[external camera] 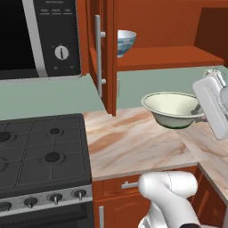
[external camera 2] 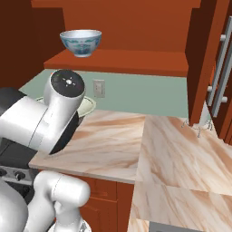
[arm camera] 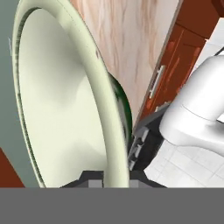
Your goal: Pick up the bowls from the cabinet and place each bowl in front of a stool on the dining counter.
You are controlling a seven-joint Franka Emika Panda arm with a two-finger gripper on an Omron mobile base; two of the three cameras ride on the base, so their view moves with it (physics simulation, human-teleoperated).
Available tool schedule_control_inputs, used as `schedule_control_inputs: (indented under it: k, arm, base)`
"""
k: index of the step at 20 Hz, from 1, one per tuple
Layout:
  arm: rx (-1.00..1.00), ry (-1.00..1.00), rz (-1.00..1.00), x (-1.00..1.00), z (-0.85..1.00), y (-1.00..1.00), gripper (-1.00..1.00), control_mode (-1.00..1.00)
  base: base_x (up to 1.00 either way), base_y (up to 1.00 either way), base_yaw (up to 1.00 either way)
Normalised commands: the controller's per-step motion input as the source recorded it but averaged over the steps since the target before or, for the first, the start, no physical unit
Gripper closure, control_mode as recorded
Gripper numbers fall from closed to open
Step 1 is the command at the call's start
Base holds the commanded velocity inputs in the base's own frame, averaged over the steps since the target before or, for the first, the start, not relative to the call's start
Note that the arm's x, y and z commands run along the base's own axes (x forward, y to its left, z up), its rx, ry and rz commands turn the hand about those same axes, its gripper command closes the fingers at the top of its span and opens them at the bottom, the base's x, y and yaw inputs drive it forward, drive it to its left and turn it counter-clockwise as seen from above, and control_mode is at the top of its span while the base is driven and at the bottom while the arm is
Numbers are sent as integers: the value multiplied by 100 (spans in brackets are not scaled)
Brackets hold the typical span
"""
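The wide, shallow cream bowl (external camera: 171, 108) hangs clear above the marble worktop (external camera: 133, 142), out of the cabinet (external camera: 164, 58) and just below the front of its shelf, held level with its mouth up. The gripper (external camera: 197, 112) sits at the bowl's right side in the left base view, its jaws closed tight over the rim; in the hand view the rim (arm camera: 114, 131) runs straight down between the fingertips. So the bowl reaches out leftward from the claw, and any carry swings that whole width ahead of the hand. The blue-patterned bowl (external camera 2: 81, 42) waits on the shelf. From the right, the arm covers most of the held bowl. The grip point itself is hard to make out.
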Motion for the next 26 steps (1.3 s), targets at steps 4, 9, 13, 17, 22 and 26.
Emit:
schedule_control_inputs:
  k: [4, 9, 13, 17, 22, 26]
  arm:
    - [0, 0, 0, -34, -20, 22, 100, 100]
    - [0, 0, 0, 0, 0, 0, 100, 100]
    - [0, 0, 0, 0, 0, 0, 100, 100]
    - [0, 0, 0, 0, 0, 0, 100, 100]
    - [0, 0, 0, 0, 0, 0, 100, 100]
    - [0, 0, 0, 0, 0, 0, 100, 100]
  base:
    - [-22, 6, 0]
    - [-100, 38, 14]
    - [-100, 74, 51]
    - [-48, 79, 89]
    - [-24, 31, 100]
    - [-15, 7, 100]
